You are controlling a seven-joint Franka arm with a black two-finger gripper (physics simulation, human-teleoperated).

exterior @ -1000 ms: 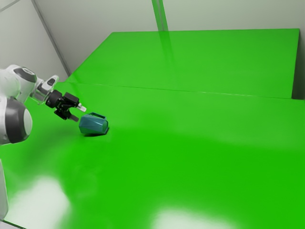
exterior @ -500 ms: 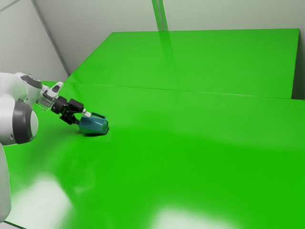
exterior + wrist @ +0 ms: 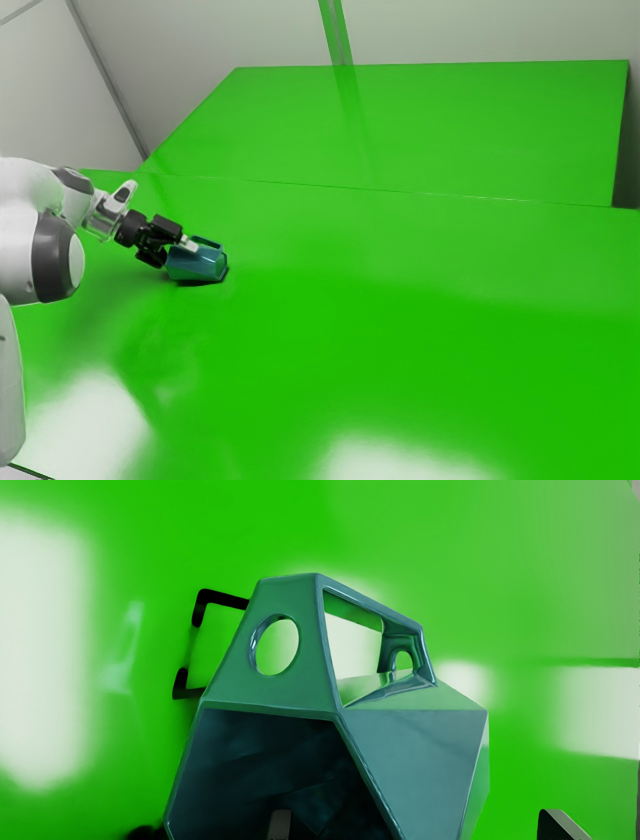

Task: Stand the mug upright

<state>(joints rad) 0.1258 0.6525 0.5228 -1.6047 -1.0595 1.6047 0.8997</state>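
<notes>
At the left of the exterior view, the arm [image 3: 30, 190] brings in its claw [image 3: 178, 254], spread: one finger [image 3: 280, 825] at the mouth, the other beyond the side wall. The mug [image 3: 197, 264], left of centre, lies on its side. Gripping seems in hand; next, probably, close on that wall, then tip it up. Its handle [image 3: 290, 595] and the table [image 3: 430, 300], stretching right, may hinder turning.
</notes>
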